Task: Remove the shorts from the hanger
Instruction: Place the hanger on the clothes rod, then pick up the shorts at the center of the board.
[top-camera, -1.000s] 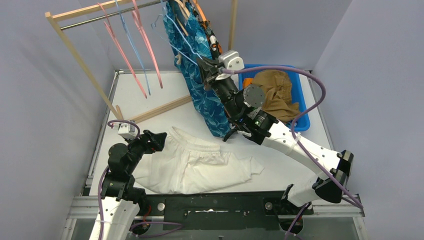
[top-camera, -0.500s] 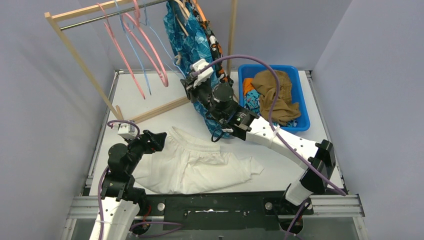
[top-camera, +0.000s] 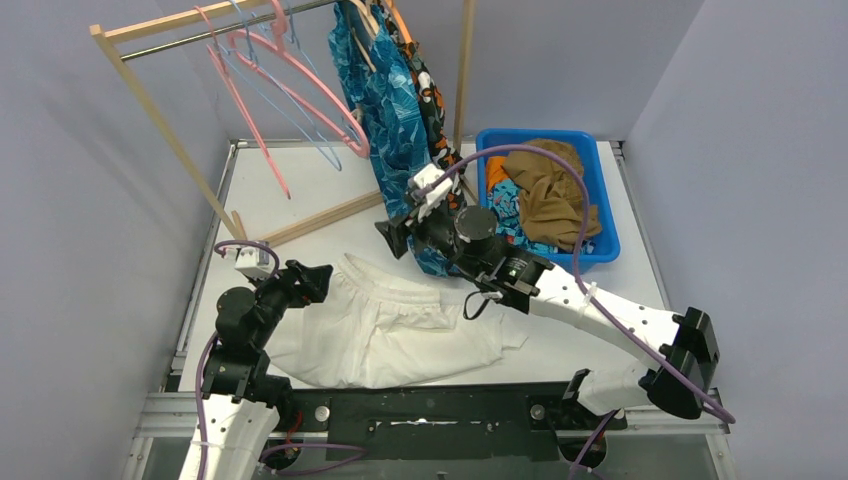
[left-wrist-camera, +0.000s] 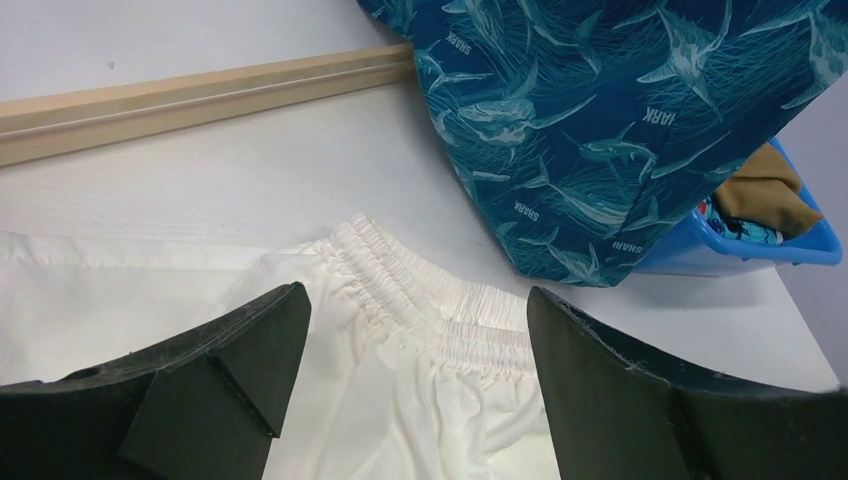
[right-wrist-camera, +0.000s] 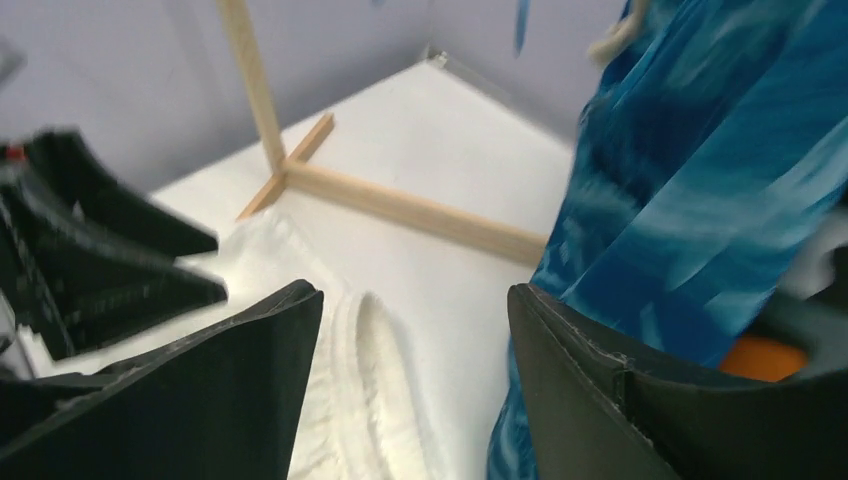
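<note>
Teal shark-print fabric shorts (top-camera: 395, 110) hang on a wooden rack (top-camera: 166, 130), upper centre. The black right gripper (top-camera: 392, 238), jaws apart and empty, hovers by their hem; next it probably must move down to the white shorts on the table. The left gripper (top-camera: 320, 279), jaws apart, sits over white shorts (top-camera: 390, 330) on a white table (top-camera: 300, 190) between grey walls.

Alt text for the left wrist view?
White fabric shorts with a gathered elastic waistband lie on the white table, framed by the open black fingers of the left gripper. Teal shark-print shorts hang at upper right, partly hiding a blue plastic bin.
</note>
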